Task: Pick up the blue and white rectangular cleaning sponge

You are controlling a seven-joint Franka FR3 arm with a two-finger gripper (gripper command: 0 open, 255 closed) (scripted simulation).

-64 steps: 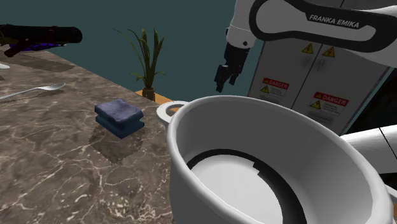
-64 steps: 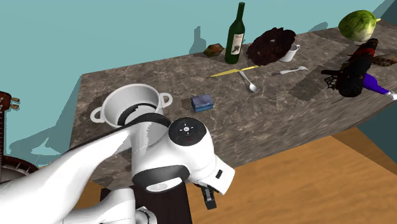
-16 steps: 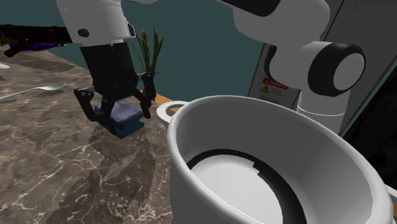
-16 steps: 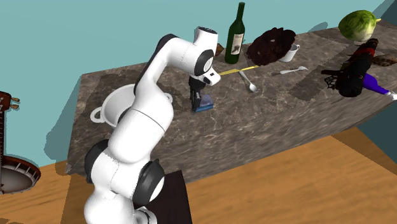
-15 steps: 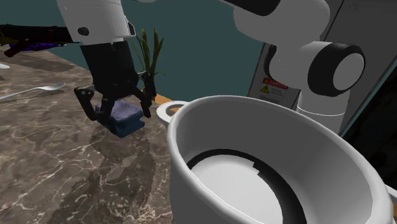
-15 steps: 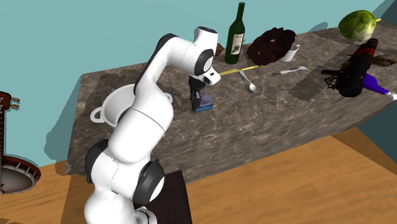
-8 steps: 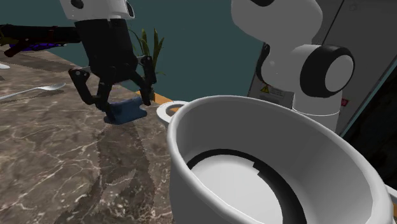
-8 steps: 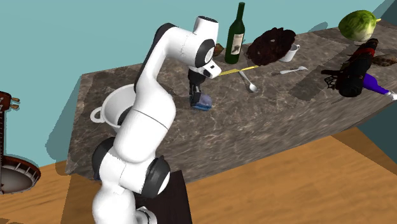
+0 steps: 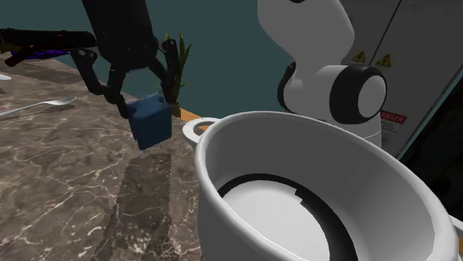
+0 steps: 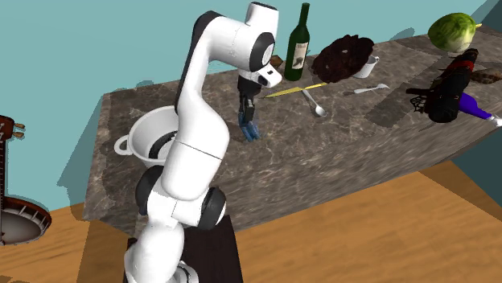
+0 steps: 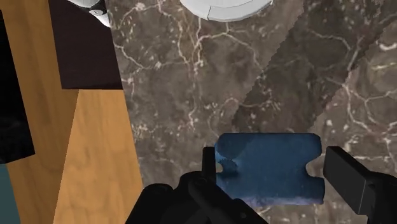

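**Shoulder view.** My tool (image 9: 145, 105) is closed part-way on the blue sponge (image 9: 151, 124), a finger on each side. The sponge hangs tilted, clear of the marble table (image 9: 67, 200), just beside the white pot (image 9: 222, 211). Inside the pot, a black ring runs round a white base. A plant (image 9: 175, 65) stands behind.

**Second exterior view.** The tool (image 10: 250, 119) points down with the sponge (image 10: 253, 133) at its tips, between the pot (image 10: 143, 135) and a spoon (image 10: 314, 104). A green bottle (image 10: 298, 38) stands further back.

**Wrist view.** The sponge (image 11: 270, 175) spans the gap between my fingers (image 11: 208, 164), over the table (image 11: 184, 83). The pot's rim (image 11: 222, 9) is well apart from it.
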